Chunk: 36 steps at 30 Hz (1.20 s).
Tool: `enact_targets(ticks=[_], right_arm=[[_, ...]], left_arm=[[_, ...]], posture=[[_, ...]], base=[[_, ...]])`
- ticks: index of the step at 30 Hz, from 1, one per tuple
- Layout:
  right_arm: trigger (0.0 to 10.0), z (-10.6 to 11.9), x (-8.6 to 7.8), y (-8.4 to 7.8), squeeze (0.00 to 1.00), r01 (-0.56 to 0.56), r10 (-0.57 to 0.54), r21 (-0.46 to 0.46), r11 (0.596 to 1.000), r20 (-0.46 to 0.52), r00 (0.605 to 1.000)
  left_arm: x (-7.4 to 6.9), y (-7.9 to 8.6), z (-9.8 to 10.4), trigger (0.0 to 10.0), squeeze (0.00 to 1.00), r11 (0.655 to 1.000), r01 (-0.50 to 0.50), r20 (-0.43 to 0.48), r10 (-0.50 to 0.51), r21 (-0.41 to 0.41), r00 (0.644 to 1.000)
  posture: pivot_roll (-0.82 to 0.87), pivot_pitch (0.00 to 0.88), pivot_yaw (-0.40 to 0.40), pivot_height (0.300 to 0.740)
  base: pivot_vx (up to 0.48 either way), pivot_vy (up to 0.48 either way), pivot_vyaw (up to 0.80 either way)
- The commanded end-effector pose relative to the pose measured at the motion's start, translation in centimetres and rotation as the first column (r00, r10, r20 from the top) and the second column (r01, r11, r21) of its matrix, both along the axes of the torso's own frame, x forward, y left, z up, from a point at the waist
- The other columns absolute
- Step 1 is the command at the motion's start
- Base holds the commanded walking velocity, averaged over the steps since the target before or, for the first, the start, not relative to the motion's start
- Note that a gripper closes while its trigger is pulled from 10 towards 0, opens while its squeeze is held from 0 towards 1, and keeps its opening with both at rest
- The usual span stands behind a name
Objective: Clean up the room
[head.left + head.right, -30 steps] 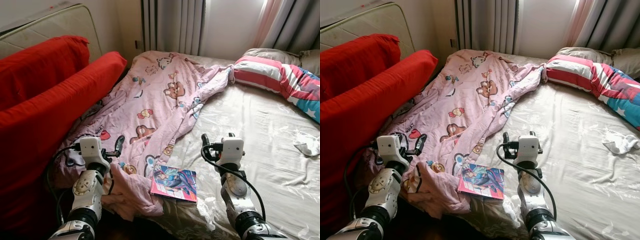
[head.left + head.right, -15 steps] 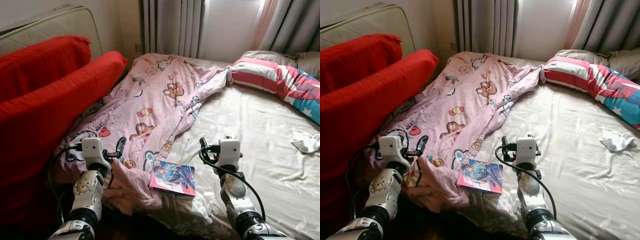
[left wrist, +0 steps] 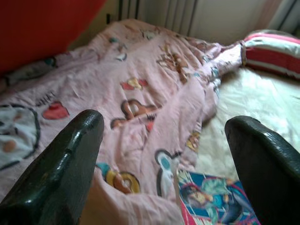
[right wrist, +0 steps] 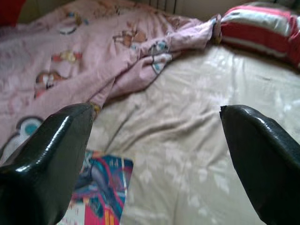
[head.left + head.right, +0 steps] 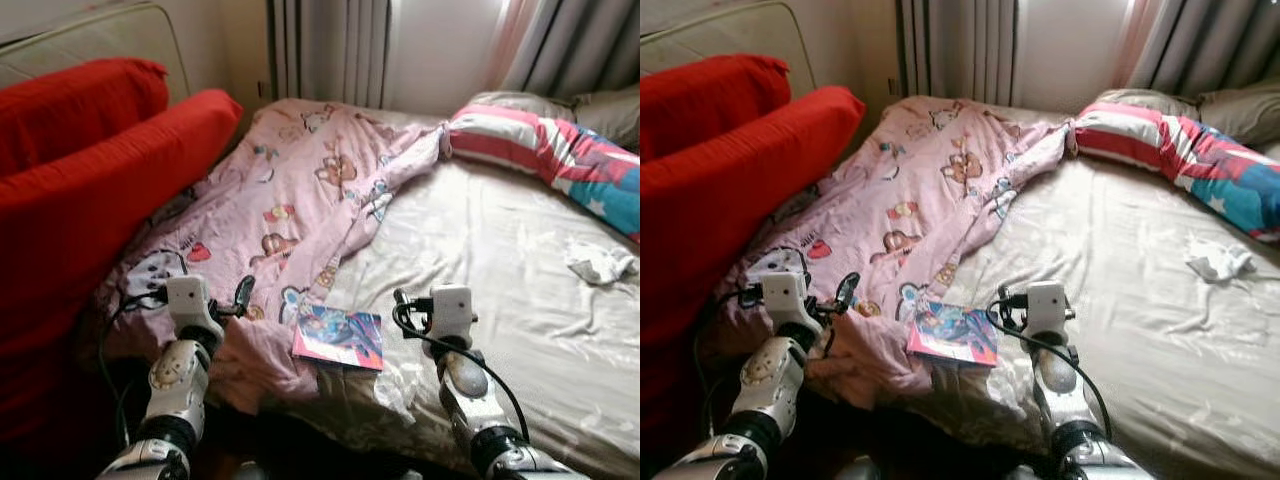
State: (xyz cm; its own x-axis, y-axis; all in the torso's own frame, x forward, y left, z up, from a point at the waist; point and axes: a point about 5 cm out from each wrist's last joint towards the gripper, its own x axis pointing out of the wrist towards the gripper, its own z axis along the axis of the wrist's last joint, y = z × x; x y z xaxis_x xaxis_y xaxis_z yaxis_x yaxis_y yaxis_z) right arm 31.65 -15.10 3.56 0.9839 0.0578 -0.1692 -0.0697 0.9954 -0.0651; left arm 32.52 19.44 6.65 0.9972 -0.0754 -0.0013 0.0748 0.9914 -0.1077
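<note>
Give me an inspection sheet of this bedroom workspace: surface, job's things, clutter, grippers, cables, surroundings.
Surface: bed with a wrinkled beige sheet, unmade.
Job's things: pink cartoon blanket crumpled along the bed's left side, its lower edge hanging off; colourful book lying flat at the bed's near edge, partly on the blanket.
Clutter: small white crumpled cloth on the sheet at right; striped pillow at the far right.
Grippers: left gripper open, above the blanket's near end; right gripper open, above the sheet just right of the book; both empty.
Cables: black cable looped at the right wrist; another at the left wrist.
Surroundings: red cushions on the left, curtains behind.
</note>
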Motion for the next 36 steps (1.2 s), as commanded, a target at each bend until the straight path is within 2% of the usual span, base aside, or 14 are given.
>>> enact_targets(ticks=[1,11,23,32,34,36], right_arm=[[10.0,-0.2,0.0,0.0,0.0,-0.013,0.013,0.001,1.0,-0.026,1.0],[10.0,-0.6,-0.1,-0.1,0.0,-0.016,0.017,0.02,1.0,-0.06,0.998],[10.0,-2.3,-1.2,-0.6,0.0,-0.024,0.026,0.011,1.0,-0.162,0.986],[10.0,-4.7,-3.2,-1.5,0.0,-0.03,0.016,-0.039,0.999,-0.314,0.949],[10.0,-6.2,-4.6,-2.0,0.0,-0.068,0.027,-0.081,0.994,-0.432,0.901],[10.0,-6.8,-5.2,-2.4,0.0,-0.076,0.019,-0.104,0.992,-0.467,0.884]], left_arm=[[0.2,-0.2,0.0,10.0,0.0,1.0,0.016,-0.015,-0.016,0.006,1.0],[0.1,-0.7,-0.4,10.0,0.0,0.999,0.035,-0.039,-0.035,0.013,0.999],[0.2,-0.8,-0.6,10.0,0.0,0.999,0.044,-0.059,-0.044,0.004,0.997],[0.2,-0.6,-0.8,10.0,0.0,0.999,0.032,-0.084,-0.031,0.004,0.996],[0.2,-0.6,-0.9,10.0,0.0,1.0,0.031,-0.086,-0.03,0.004,0.996],[0.2,-0.7,-0.9,10.0,0.0,1.0,0.03,-0.089,-0.029,0.004,0.996]], posture=[[0.03,0.0,0.003,0.645],[0.03,0.0,0.004,0.645],[0.04,0.0,0.005,0.645],[0.04,0.0,0.006,0.645],[0.04,0.0,0.004,0.645],[0.04,0.0,0.004,0.645]], base=[[0.0,0.0,0.0],[0.0,0.0,0.0],[0.0,0.0,0.0],[0.0,0.0,0.0],[0.0,0.0,0.0],[0.0,0.0,0.0]])
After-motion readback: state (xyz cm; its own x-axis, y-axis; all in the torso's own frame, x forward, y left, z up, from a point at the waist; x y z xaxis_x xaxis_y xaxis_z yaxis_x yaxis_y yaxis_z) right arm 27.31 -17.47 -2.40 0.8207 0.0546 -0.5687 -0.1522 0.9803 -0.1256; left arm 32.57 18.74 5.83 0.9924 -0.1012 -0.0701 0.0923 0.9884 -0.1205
